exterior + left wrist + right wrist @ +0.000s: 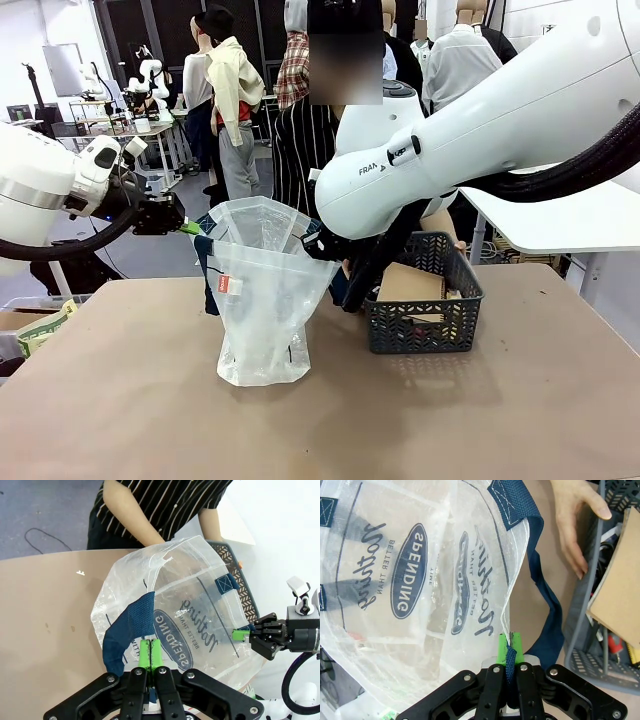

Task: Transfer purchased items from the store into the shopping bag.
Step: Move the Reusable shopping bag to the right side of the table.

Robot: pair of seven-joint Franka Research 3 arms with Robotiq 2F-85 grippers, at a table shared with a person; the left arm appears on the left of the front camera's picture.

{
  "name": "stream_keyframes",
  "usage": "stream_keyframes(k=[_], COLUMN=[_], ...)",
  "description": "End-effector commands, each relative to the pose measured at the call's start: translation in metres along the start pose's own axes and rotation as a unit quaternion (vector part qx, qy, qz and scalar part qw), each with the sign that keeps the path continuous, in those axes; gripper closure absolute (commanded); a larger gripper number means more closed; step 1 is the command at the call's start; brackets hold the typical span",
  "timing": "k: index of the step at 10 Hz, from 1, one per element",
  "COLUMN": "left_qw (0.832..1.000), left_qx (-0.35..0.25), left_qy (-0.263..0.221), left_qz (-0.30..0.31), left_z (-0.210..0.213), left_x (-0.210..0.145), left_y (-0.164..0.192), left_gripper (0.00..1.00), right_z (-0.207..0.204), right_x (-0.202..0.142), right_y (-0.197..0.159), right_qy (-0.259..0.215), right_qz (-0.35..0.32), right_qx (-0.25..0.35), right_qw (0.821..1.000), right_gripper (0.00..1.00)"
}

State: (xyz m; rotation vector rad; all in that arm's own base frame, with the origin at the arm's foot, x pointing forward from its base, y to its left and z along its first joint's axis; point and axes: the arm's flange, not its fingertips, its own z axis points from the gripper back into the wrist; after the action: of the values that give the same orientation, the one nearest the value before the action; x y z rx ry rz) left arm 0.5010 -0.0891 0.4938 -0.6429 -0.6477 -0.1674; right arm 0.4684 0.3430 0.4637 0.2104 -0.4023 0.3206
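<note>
Brown tabletop (120, 400) fills the foreground, and the shopping bag (265, 300) stands on it near the middle, upright with its mouth spread wide. It stands that way because both grippers hold its rim from opposite sides, which I judge is meant to leave an open mouth for dropping things in.

The left gripper (150, 652) is closed tight, its green pads pinching the bag's rim where the navy strap (131, 625) meets the plastic. The right gripper (509, 647) is likewise clamped on the opposite rim, at a fold of plastic and strap.

Just beside the bag, on the robot's right, sits the dark mesh basket (420, 335). The purchased items (615, 645) lie inside it: a brown card packet (410, 283) and small red and yellow things below it. The bag looks empty, though its cloudy wall makes that hard to say for sure.

Behind the bag stands a person, whose hand (572, 535) rests on the basket's far rim, probably about to pick something out.

The left arm comes in level from the bag's left, wrist slanting downward at rim height. The right arm reaches across above the basket and bends down to the bag's right edge.
</note>
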Motion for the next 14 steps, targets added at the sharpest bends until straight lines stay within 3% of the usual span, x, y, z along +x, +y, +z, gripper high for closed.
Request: stream_keyframes(k=[1,14], left_qw=[1.000,1.000], left_qx=[0.000,0.000], left_qy=[-0.002,-0.002], left_qz=[-0.001,-0.001], left_z=[0.0021,0.0021], left_x=[0.0009,0.0009], left_y=[-0.0005,-0.0005], left_gripper=[1.00,1.00], right_z=[0.0011,0.0011], right_x=[-0.0003,-0.0003], right_y=[-0.0017,-0.0017], right_qy=[0.001,0.001], right_qz=[-0.001,-0.001], right_qx=[0.007,0.007], right_qw=[1.000,1.000], right_gripper=[1.00,1.00])
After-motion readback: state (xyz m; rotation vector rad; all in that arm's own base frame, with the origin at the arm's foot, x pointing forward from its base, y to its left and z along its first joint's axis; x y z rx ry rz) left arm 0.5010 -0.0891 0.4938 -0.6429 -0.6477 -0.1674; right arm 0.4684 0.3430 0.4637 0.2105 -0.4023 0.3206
